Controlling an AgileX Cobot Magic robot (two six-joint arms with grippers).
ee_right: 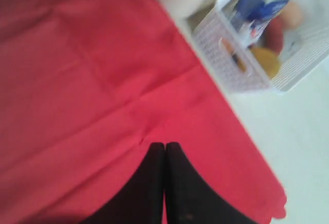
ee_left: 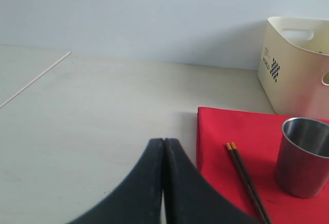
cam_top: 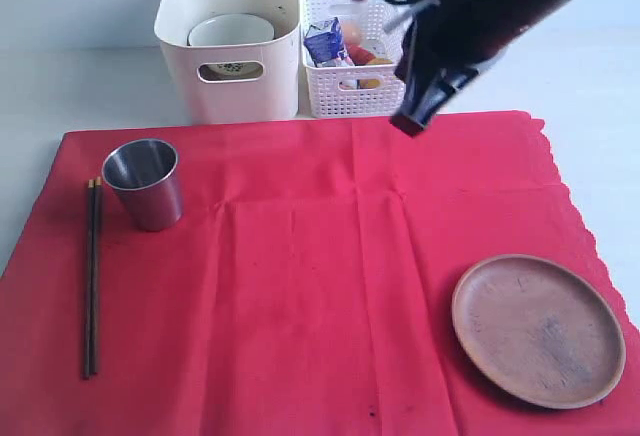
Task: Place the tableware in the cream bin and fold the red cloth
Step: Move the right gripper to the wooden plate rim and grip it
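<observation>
Up at the back of the table, the cream bin (cam_top: 190, 76) already has a pale bowl (cam_top: 231, 29) sitting inside, so the clearing is under way, by my read. Out on the red cloth (cam_top: 300, 276) we have the steel cup (cam_top: 145, 184) near the far left corner. The dark chopsticks (cam_top: 91, 276) lie just beside it along the left edge, and the round wooden plate (cam_top: 538, 330) is down at the near right. Three pieces to go, and the cloth lies spread flat, not yet folded.

The right gripper (cam_top: 408, 121) hangs above the cloth's far edge, in front of the white lattice basket (cam_top: 345, 91), jaws pressed together, carrying nothing. The left gripper (ee_left: 163, 144) hovers over bare tabletop off the cloth's corner, likewise closed and empty.

Any writing? A black checkered mark with tiny lettering shows on the bin's wall, too small to read. The print on the blue carton (cam_top: 325, 41) in the basket is too blurred to make out.
</observation>
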